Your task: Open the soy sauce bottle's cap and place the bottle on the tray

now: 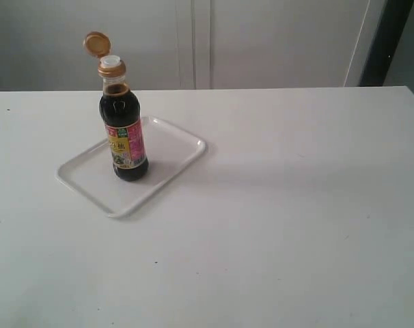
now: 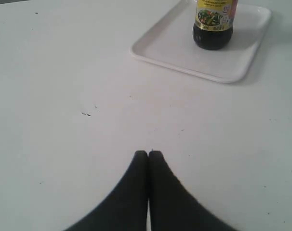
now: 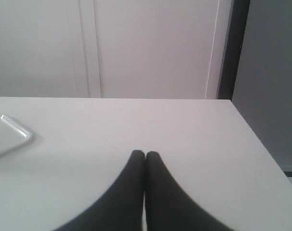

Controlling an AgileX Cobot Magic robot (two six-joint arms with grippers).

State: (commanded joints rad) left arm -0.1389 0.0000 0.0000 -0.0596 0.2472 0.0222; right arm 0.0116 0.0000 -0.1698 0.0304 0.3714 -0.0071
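While both arms stay out of the exterior view, the soy sauce bottle (image 1: 124, 133) stands upright on the white tray (image 1: 173, 147) on a white table (image 1: 296, 205), its amber cap (image 1: 96, 44) flipped open above the white spout. The left gripper (image 2: 148, 153) and right gripper (image 3: 145, 153) are each closed, fingertips together, holding nothing, above bare tabletop.

A white table (image 1: 275, 225) fills the lower three quarters of the exterior view, its far edge running across the frame's upper quarter. A few small dark specks are seen on its surface. Behind it, a pale wall (image 1: 275, 41) with vertical panel seams is shown. A dark vertical strip (image 1: 388, 41) is seen at the upper right. Soft, even light is cast.
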